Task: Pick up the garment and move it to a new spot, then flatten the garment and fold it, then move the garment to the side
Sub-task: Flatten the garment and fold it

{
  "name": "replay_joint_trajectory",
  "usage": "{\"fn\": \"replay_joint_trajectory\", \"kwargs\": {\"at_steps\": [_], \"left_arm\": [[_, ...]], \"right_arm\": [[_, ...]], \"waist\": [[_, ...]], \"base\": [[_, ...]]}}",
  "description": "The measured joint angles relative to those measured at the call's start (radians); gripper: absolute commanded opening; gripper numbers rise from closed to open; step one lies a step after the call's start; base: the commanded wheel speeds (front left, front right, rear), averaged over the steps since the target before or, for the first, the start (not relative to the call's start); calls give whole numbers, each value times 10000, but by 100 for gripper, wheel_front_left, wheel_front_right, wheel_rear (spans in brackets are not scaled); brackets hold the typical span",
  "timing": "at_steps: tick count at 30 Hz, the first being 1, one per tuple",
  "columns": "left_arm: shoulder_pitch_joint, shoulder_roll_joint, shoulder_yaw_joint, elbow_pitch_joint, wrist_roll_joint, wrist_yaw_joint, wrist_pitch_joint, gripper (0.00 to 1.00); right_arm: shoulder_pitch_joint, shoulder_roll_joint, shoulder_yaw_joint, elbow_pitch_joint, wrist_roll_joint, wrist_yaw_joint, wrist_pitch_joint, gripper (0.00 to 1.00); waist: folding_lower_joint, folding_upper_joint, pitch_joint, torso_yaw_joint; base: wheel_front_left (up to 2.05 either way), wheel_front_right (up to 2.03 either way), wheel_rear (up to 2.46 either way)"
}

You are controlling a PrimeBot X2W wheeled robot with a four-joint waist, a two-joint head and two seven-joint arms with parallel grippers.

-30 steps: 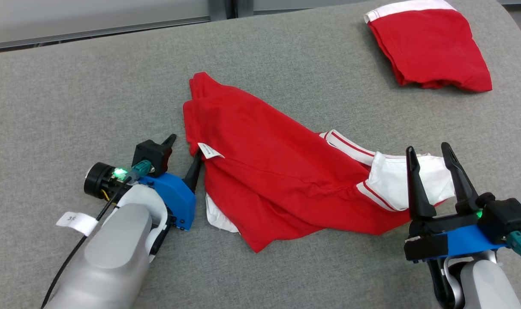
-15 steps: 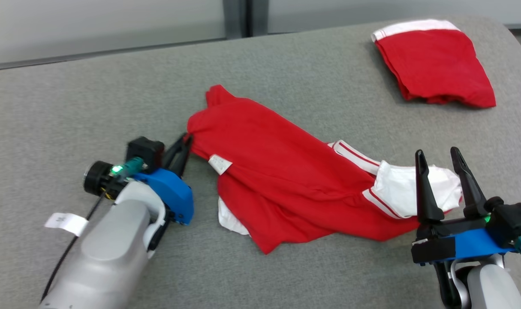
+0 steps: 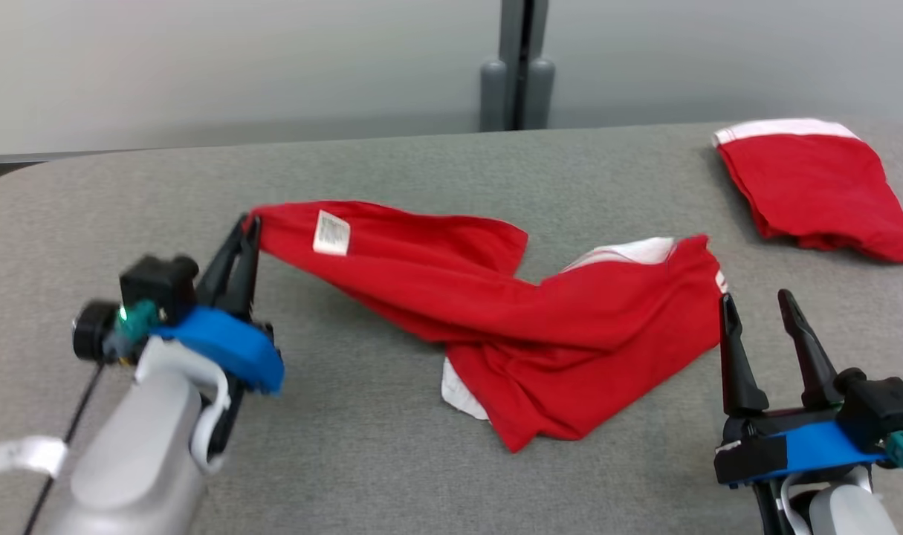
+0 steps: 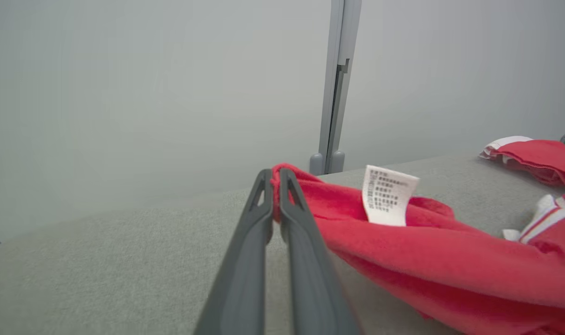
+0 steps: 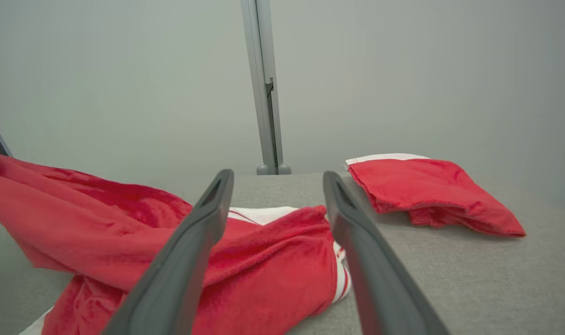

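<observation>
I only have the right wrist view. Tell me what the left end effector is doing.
Observer: The left end effector is shut on one corner of the red garment.
Operator: Say whether that corner is off the surface.
Observer: In the head view the pinched corner looks lifted above the grey table, while the garment's other end rests on it.
Operator: Report what sits beside the grip.
Observer: A white care label hangs from the cloth just beside the closed fingertips.
</observation>
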Motion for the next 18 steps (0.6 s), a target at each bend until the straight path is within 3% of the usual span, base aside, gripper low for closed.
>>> {"fn": "replay_joint_trajectory", "kwargs": {"at_steps": [8, 18], "left_arm": [[2607, -199, 261, -1499, 77, 318, 2, 0], [4753, -865, 426, -1735, -171, 445, 0, 0]], "right_arm": [[174, 2, -71, 127, 29, 0, -4, 100], [239, 2, -67, 226, 42, 0, -6, 100]], "waist": [[0, 0, -181, 527], [1, 0, -314, 793]], "base": [[0, 0, 0], [0, 0, 0]]}}
